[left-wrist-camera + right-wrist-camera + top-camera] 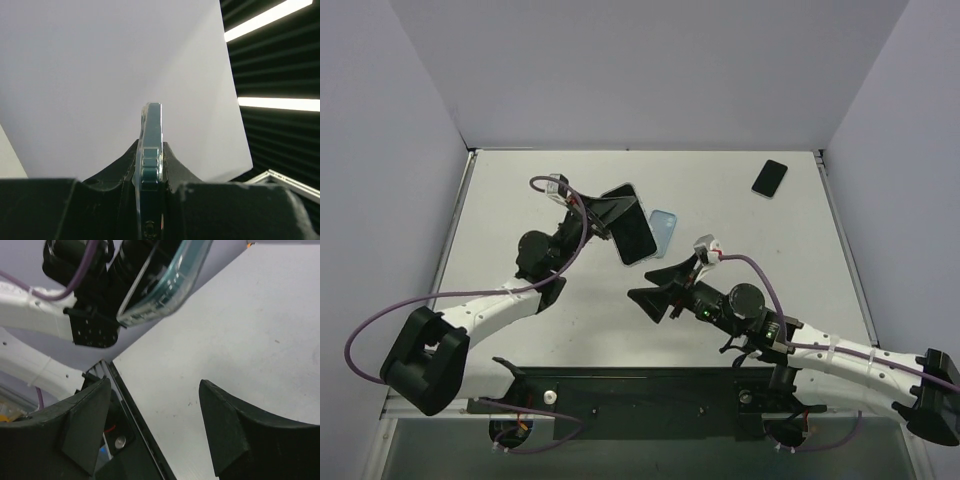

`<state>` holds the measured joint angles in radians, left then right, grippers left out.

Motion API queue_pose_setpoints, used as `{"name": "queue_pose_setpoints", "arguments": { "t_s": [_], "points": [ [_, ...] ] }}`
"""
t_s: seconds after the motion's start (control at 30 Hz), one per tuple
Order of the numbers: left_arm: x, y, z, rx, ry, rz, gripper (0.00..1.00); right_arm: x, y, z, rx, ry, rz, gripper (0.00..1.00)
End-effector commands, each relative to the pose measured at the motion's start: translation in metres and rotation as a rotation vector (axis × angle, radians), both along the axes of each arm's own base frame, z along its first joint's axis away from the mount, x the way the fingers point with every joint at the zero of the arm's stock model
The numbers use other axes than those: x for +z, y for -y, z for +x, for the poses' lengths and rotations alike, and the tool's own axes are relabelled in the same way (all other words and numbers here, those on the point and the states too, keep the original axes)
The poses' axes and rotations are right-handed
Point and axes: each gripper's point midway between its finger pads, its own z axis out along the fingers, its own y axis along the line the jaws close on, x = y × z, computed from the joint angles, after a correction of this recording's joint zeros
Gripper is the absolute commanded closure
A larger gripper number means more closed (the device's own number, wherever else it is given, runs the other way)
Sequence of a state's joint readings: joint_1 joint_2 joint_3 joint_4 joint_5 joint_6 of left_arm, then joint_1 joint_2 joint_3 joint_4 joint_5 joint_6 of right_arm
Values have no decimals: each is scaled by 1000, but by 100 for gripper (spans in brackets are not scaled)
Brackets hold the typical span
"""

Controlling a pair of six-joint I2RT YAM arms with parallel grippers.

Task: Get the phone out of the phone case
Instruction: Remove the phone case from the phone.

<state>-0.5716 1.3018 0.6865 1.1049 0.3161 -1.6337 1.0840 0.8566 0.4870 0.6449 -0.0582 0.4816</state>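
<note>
Pinching the cased phone by its flat faces, the left hand holds it above the counter; the right hand gapes wide, empty, nearby. Stiff, slick glass, bendy case: I'd peel a free corner.

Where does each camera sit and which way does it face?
Top external: above, behind the bases, looking down at the white table; both arms show.
Left wrist: on the left gripper, facing the pale wall; its fingers clamp the black phone in a clear case.
Right wrist: on the open right gripper, facing table and left arm.
All three share that phone.
</note>
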Motion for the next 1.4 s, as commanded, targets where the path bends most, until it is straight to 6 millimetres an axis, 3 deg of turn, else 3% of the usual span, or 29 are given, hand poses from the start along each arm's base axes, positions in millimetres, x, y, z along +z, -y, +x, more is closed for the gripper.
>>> {"name": "queue_pose_setpoints", "arguments": {
  "t_s": [0.0,0.33,0.53,0.73,1.37],
  "points": [
    [40,-38,0,126,21,-286,100,70,10,17,-122,90,280,34],
    [44,-34,-5,64,32,-368,100,88,-1,24,-96,93,226,44],
    [46,-28,-9,29,35,-390,100,86,1,41,-147,37,218,47],
    [49,-29,-10,20,47,-403,100,89,-2,43,-130,32,236,58],
    [63,-25,-19,13,118,-367,100,86,-5,47,-80,-2,228,74]
  ]
}}
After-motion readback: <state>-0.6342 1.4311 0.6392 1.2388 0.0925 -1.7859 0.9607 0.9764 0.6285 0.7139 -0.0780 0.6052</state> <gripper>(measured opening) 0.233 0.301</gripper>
